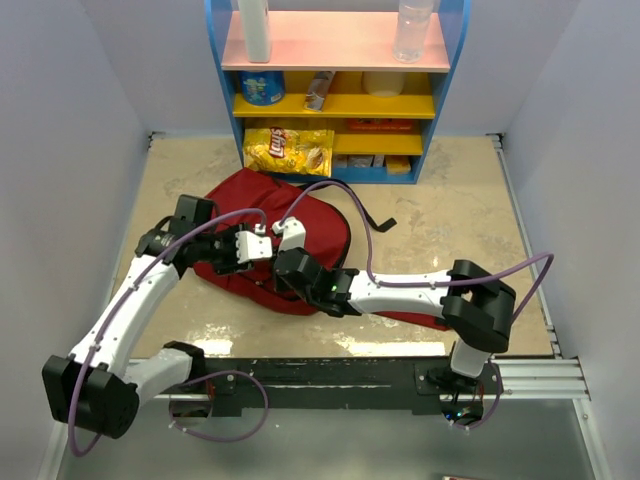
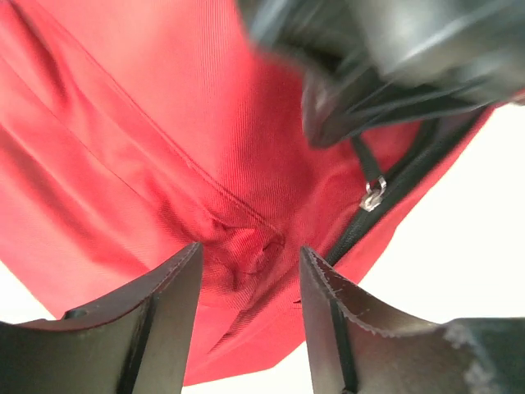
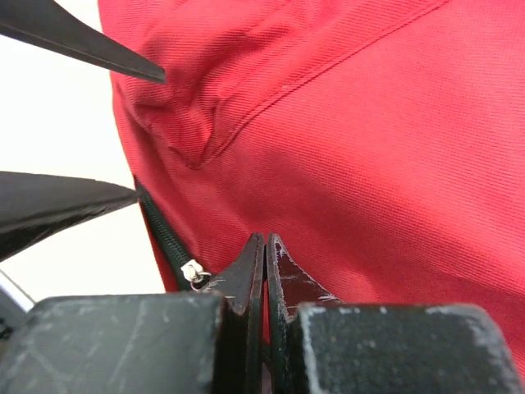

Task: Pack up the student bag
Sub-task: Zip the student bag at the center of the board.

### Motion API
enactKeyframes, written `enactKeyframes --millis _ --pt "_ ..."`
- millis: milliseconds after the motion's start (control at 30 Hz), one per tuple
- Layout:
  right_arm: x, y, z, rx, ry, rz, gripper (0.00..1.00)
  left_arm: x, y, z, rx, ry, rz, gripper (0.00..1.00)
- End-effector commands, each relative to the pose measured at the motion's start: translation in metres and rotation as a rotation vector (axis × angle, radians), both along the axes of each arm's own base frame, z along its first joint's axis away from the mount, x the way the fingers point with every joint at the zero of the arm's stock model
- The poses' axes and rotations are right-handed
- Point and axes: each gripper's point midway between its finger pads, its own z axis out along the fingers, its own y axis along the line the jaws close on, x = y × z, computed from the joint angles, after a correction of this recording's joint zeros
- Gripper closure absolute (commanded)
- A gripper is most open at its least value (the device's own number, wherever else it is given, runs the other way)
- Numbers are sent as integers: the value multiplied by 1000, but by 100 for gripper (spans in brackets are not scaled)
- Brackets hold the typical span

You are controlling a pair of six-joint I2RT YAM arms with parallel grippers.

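On the beige desk (image 1: 470,220) below the shelf (image 1: 450,60) lies the student bag (image 1: 320,225). Left gripper (image 2: 250,271), jaws parted, faces a fabric fold (image 2: 246,246); right gripper (image 3: 265,246), pinched shut, sits right beside the zipper pull (image 3: 193,271).

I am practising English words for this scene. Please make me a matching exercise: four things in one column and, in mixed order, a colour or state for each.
Things:
1. left gripper
2. right gripper
3. backpack
4. chip bag

Colour or state:
a. yellow
b. shut
c. red
d. open

Pairs: 1-d, 2-b, 3-c, 4-a
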Motion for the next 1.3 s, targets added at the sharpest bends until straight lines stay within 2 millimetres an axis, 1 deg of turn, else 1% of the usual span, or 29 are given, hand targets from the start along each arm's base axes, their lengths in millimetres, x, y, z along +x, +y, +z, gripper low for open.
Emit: enactKeyframes --millis 0,33,100,167,200,233,267,300,333,433,533,567,600,633,667,700,767,833,900,967,1033,1133,1167,1200,1267 --pt "1 16 53 148 -38 27 100 -25 -13 14 -61 18 -131 44" --pt "0 16 55 154 -37 29 100 -24 -14 12 -60 9 -140 44" --pt "-1 17 59 172 -32 33 100 -27 -12 -3 -48 45 -148 44" --pt "-2 15 61 183 -30 29 100 -35 -12 -17 -33 91 -177 44" --pt "-3 14 69 201 -36 30 100 -37 -11 -23 -26 119 -187 45" --pt "-4 12 68 201 -34 31 100 -41 -11 -28 -17 133 -207 45" --pt "-3 11 72 211 -37 26 100 -43 -10 -34 -14 148 -210 45" --pt "-4 10 78 225 -43 26 100 -44 -10 -37 -12 146 -216 45" --pt "-4 8 81 230 -47 24 100 -41 -11 -37 -14 132 -219 45" --pt "-4 6 90 244 -57 22 100 -43 -11 -42 -18 139 -232 46" --pt "-5 7 90 245 -53 29 100 -40 -11 -44 -12 144 -227 57" --pt "-5 7 88 246 -47 28 100 -39 -10 -45 -2 147 -221 67" --pt "-6 7 89 250 -46 27 100 -40 -9 -48 4 159 -221 73" --pt "-7 6 84 245 -40 27 100 -41 -7 -50 10 169 -217 78" --pt "-7 6 84 250 -37 25 100 -42 -5 -53 21 178 -214 86" --pt "-7 5 85 256 -37 24 100 -41 -5 -54 21 175 -210 90" --pt "-9 5 80 252 -27 24 100 -39 -3 -55 20 164 -197 94" --pt "-9 3 76 243 -21 23 100 -34 -3 -50 10 120 -184 96" --pt "-9 -3 70 223 -14 9 100 -30 -4 -42 2 81 -174 98" --pt "-11 -10 66 204 -7 0 100 -29 -1 -41 12 63 -163 100" --pt "-13 -22 64 194 -9 -17 100 -31 5 -47 35 70 -149 100" --pt "-16 -46 63 172 -15 -48 100 -34 13 -54 61 76 -139 100" --pt "-17 -53 60 157 -13 -55 100 -33 17 -54 63 69 -130 100" --pt "-20 -63 65 166 -19 -61 100 -32 19 -54 65 66 -122 100" --pt "-21 -74 63 151 -20 -77 100 -31 22 -54 63 61 -116 100"
